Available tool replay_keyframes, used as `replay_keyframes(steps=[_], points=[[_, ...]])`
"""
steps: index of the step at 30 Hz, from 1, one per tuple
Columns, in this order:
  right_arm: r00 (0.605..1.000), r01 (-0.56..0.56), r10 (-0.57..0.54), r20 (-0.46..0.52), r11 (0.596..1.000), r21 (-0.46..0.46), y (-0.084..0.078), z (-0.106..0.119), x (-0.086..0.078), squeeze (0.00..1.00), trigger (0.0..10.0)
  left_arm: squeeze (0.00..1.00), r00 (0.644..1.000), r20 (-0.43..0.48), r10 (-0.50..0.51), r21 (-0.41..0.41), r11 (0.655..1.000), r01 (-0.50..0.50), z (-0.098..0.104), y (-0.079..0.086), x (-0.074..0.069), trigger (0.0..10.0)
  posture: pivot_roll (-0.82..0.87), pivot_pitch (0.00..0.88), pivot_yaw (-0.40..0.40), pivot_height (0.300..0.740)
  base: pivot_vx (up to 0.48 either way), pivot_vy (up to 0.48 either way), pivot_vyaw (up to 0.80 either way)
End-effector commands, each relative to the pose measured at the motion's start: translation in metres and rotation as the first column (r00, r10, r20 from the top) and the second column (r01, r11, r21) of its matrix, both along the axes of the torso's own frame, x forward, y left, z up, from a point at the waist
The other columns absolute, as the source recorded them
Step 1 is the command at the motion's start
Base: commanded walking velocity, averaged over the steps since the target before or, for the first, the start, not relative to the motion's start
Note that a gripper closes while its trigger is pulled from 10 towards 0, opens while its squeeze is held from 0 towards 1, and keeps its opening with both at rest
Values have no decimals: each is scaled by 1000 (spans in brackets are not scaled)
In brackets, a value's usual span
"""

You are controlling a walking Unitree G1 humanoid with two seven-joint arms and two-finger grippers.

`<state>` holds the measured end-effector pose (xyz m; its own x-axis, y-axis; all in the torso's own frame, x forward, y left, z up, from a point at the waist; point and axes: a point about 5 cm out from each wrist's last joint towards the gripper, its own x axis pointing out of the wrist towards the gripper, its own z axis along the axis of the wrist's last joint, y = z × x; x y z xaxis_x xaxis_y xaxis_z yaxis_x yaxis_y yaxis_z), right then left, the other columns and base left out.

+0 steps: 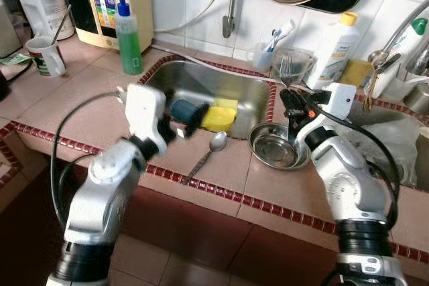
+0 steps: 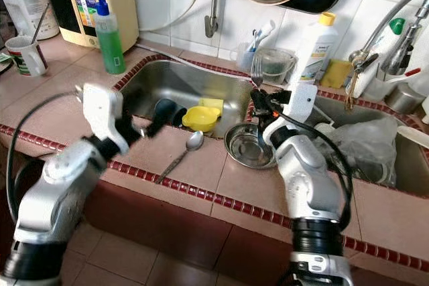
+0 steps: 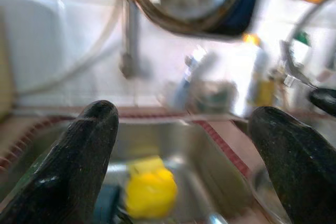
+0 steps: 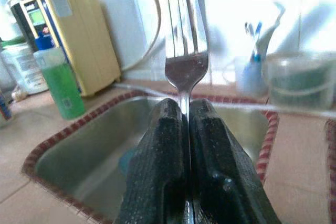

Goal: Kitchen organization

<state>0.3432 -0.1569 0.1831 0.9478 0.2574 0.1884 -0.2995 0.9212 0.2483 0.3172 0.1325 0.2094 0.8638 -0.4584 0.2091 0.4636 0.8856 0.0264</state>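
Right gripper (image 4: pixel 186 129): fingers pinch a fork (image 4: pixel 185 66), tines up.
Left gripper (image 3: pixel 184 161): spread, empty.
Risk: thin handle slips; fork drops into steel bowl (image 1: pixel 276 147) beneath.

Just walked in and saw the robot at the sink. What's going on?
It is tidying the kitchen counter. The right gripper is shut on a fork, held tines up above the steel bowl. The left gripper hangs open at the sink edge, above a yellow cup. A spoon lies on the counter.
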Motion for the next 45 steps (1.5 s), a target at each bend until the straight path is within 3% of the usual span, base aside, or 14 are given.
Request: replay_keyframes(steps=[1, 2, 5, 21, 45], points=[[995, 42, -39, 94, 999, -32, 1, 10, 0, 0, 10000, 0, 999, -17, 51, -17, 999, -51, -5, 5, 8, 10000, 130, 0, -85, 740, 0, 0, 0], [986, 70, -63, 153, 997, -42, 2, 12, -1, 0, 10000, 0, 997, -32, 77, -39, 996, -78, -8, 8, 13, 10000, 130, 0, -85, 740, 0, 0, 0], [976, 95, -85, 199, 995, -42, 4, 12, -4, 0, 10000, 0, 995, -41, 90, -65, 994, -93, -12, 10, 16, 10000, 119, 0, -83, 740, 0, 0, 0], [960, 176, -156, 232, 982, -67, -2, -3, -9, 0, 10000, 0, 995, -90, 50, -82, 995, -57, -33, 3, 18, 10000, 102, 0, -73, 740, 0, 0, 0], [960, 163, -138, 244, 983, -85, 1, -7, -9, 0, 10000, 0, 995, -97, 15, -104, 994, -25, -35, 0, 16, 10000, 107, 0, -77, 740, 11, 0, 0]])
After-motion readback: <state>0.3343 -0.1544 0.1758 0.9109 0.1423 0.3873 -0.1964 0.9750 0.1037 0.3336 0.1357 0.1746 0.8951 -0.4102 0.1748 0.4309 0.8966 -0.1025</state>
